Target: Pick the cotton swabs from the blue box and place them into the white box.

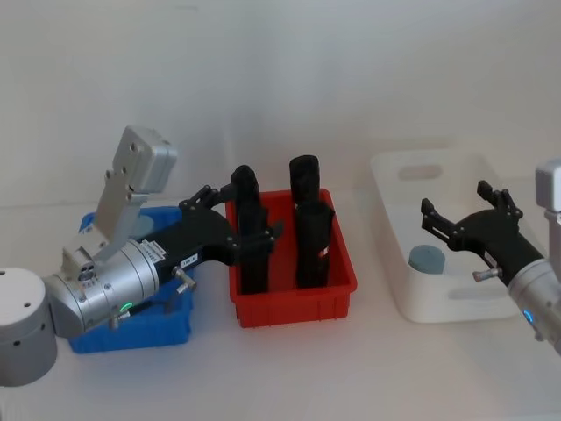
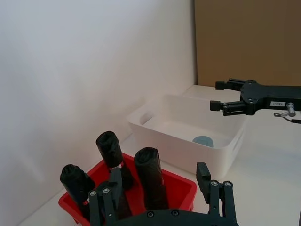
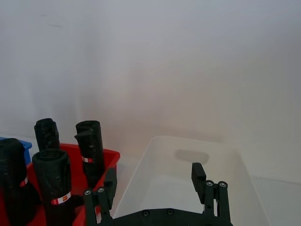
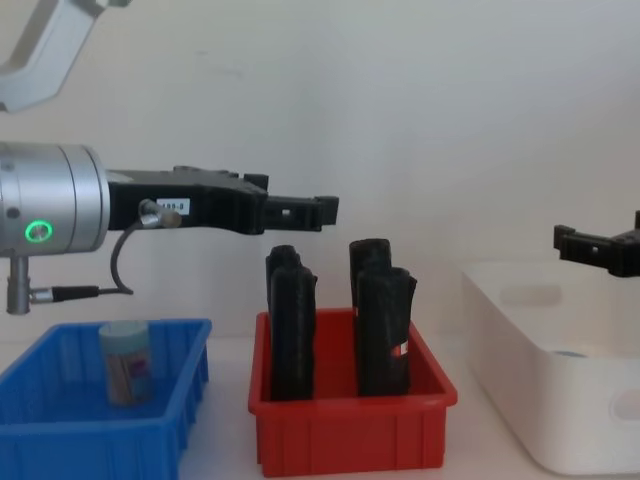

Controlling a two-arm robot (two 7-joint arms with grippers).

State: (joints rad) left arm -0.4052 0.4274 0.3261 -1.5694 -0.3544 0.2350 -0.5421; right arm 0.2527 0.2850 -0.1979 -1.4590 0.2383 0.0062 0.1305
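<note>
One jar of cotton swabs (image 4: 126, 362) stands upright in the blue box (image 4: 60, 430) at the left. Another jar of cotton swabs (image 1: 427, 259), with a pale blue-grey lid, sits inside the white box (image 1: 456, 307) at the right. My left gripper (image 1: 235, 215) hovers open and empty well above the blue box (image 1: 96, 338), reaching over the red bin's near-left edge. Over the white box my right gripper (image 1: 456, 210) is also open and holds nothing. From the left wrist view, the right gripper (image 2: 216, 95) hangs above the lidded jar of cotton swabs (image 2: 203, 141).
A red bin (image 1: 294, 307) with several tall black rolls (image 1: 308, 237) stands between the blue and white boxes. The rolls rise close to the left gripper's height. A plain white wall runs behind the table.
</note>
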